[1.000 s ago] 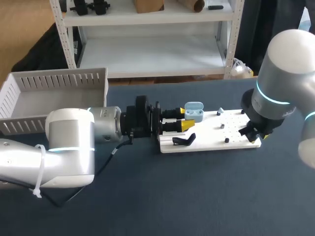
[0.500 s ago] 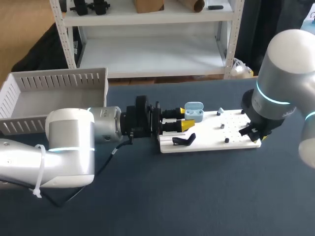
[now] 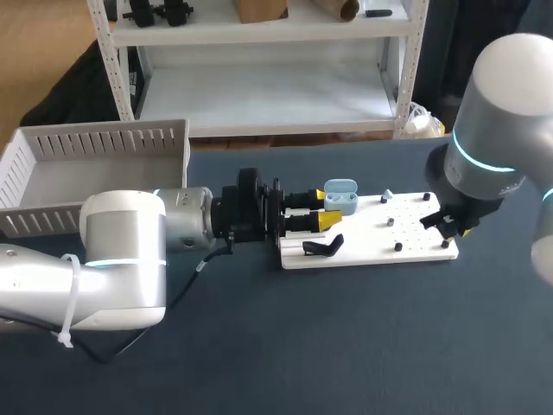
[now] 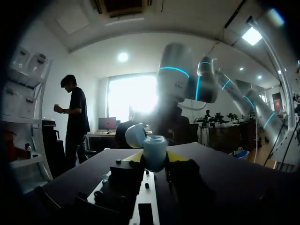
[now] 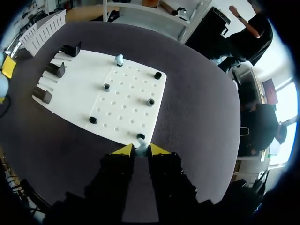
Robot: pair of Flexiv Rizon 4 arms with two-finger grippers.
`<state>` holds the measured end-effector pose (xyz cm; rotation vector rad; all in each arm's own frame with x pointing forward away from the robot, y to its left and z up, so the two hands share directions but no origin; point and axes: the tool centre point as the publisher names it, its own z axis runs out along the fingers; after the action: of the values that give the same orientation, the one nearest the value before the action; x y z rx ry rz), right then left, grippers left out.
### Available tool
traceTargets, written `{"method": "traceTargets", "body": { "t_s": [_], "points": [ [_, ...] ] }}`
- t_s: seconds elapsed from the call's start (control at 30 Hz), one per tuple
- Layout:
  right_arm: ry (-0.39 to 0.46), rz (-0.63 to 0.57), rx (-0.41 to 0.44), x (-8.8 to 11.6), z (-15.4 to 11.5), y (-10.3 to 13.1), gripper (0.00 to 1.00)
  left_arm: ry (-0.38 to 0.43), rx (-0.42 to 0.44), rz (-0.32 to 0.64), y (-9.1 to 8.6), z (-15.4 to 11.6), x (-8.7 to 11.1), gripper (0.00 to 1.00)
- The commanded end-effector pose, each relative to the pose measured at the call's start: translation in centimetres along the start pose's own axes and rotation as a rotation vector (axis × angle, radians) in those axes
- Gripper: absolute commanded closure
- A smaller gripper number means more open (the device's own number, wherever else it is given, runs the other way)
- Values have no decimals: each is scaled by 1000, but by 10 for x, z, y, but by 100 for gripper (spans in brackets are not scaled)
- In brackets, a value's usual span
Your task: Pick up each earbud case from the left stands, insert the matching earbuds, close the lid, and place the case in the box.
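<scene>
My left gripper [image 3: 326, 210] lies level over the left end of the white board [image 3: 371, 238], shut on a light blue earbud case [image 3: 342, 196] whose lid stands open. In the left wrist view the earbud case [image 4: 154, 154] sits between the yellow tips, lid [image 4: 135, 136] tipped back. My right gripper [image 3: 449, 226] hangs over the board's right corner. In the right wrist view a small pale earbud [image 5: 139, 147] is pinched between the fingertips of the right gripper [image 5: 139, 151], just off the board's [image 5: 122, 108] near edge. A second pale earbud [image 5: 119, 59] stands at the board's far side.
A black stand [image 3: 322, 247] sits at the board's front left; two more stands [image 5: 56, 69] show in the right wrist view. Small black pegs [image 5: 150, 101] dot the board. A slatted grey box [image 3: 104, 138] stands at the back left.
My right gripper has closed on the earbud and lifted a little up and to the right off the board's corner. The left arm and the case have not moved.
</scene>
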<state>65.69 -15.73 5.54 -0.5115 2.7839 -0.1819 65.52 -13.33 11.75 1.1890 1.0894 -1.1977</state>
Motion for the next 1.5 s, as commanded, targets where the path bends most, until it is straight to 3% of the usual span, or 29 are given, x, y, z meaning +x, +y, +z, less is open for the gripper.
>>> {"method": "traceTargets", "body": {
  "t_s": [0.03,0.37,0.6,0.9,1.27,1.37,1.5],
  "points": [
    [-22,0,-12,10,-32,2,100,-5,0,3,0,-1,1,100],
    [-75,-87,-49,3,-99,43,100,-5,0,3,0,-1,1,100],
    [-65,-135,-51,-2,-123,70,100,-5,0,3,0,-1,1,100],
    [-148,-164,-64,-8,-141,91,100,-5,0,3,0,-1,1,100],
    [-148,-164,-64,-8,-141,91,100,-5,0,3,0,-1,1,100],
    [-160,-58,-47,-9,-150,97,100,-5,0,3,0,-1,1,100],
    [-115,141,-65,-17,-159,117,100,-5,0,3,0,-1,1,100]
  ]
}}
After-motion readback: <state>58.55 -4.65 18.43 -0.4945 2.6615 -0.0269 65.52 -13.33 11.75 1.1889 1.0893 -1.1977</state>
